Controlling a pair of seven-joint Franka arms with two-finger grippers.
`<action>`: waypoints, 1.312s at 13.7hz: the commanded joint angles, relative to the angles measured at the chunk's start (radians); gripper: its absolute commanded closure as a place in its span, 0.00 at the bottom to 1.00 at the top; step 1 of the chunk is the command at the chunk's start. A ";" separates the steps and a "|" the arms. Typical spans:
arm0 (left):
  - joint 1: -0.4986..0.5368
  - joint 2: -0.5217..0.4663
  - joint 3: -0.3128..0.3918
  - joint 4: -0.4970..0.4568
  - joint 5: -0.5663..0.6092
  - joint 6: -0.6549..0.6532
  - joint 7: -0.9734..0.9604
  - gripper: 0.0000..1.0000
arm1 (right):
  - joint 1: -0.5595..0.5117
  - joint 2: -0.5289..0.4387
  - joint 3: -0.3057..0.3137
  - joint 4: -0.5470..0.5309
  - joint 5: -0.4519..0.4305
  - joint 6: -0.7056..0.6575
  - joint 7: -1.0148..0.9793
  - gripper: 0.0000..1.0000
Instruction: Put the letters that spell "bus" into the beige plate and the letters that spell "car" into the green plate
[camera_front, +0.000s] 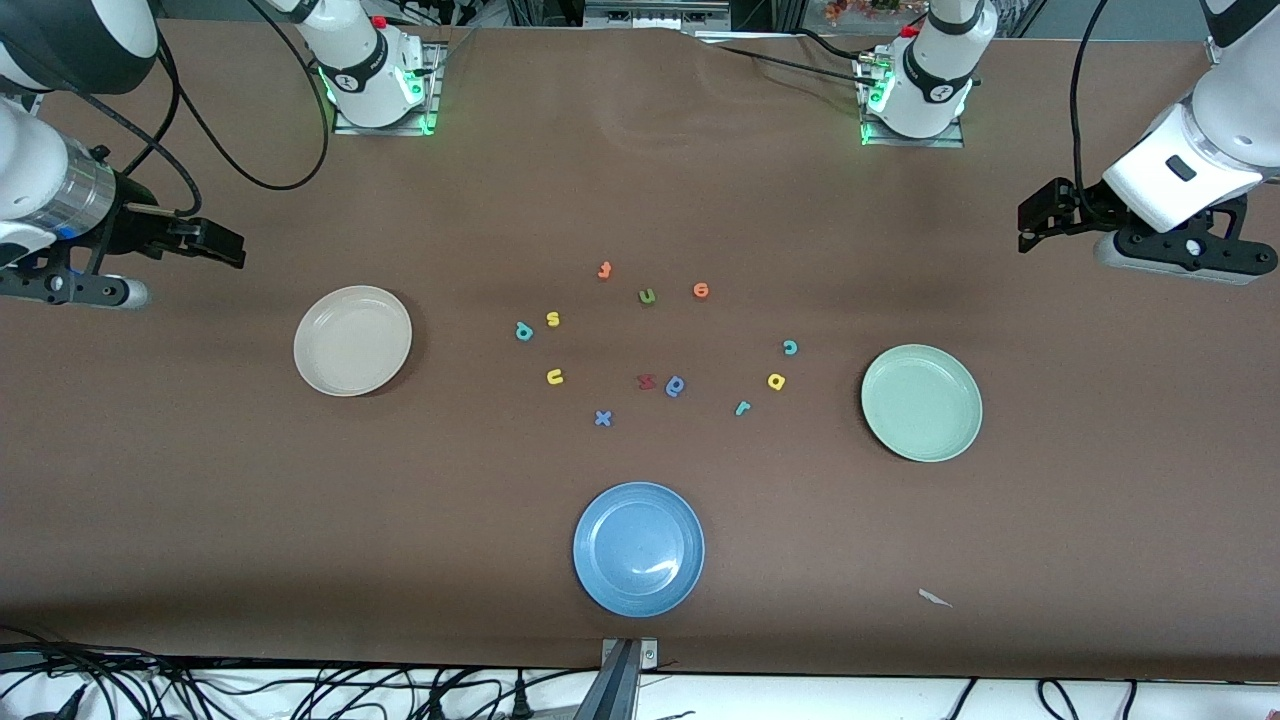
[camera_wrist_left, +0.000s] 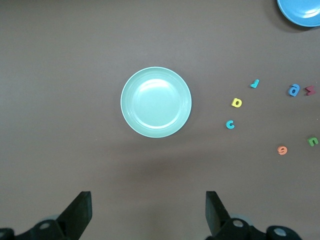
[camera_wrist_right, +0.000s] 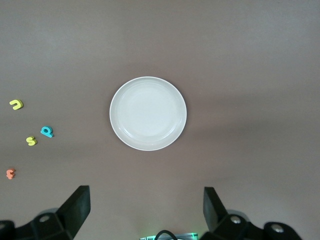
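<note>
- Blue plate (camera_front: 638, 548) lies nearest the camera, bare.
- Beige plate (camera_front: 352, 340), under the spread right gripper (camera_wrist_right: 145, 212), holds nothing.
- Green plate (camera_front: 921, 402), under the spread left gripper (camera_wrist_left: 148, 215), holds nothing.
- Teal b (camera_front: 524, 331), yellow s (camera_front: 552, 319), yellow u (camera_front: 555, 377), teal c (camera_front: 790, 347), yellow a (camera_front: 776, 381) and teal r (camera_front: 742, 408) all lie on the table between the plates; nothing sorted yet.

Even overhead light, soft shadows, glare on blue plate (camera_front: 638, 549).

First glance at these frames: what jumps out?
Three plates ring a scatter of tiny foam letters mid-table: the beige plate toward the right arm's end, the green plate toward the left arm's, a blue plate nearest the front camera. All three plates hold nothing.
</note>
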 joint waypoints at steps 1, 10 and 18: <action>0.010 0.008 -0.002 0.031 -0.016 -0.030 0.005 0.00 | -0.005 -0.001 -0.002 0.005 0.011 -0.016 -0.019 0.00; 0.008 0.008 -0.002 0.031 -0.016 -0.031 0.003 0.00 | -0.003 -0.001 -0.002 0.006 0.013 -0.026 -0.011 0.00; 0.010 0.007 -0.001 0.031 -0.016 -0.033 0.003 0.00 | -0.003 -0.001 -0.001 0.005 0.013 -0.028 -0.005 0.00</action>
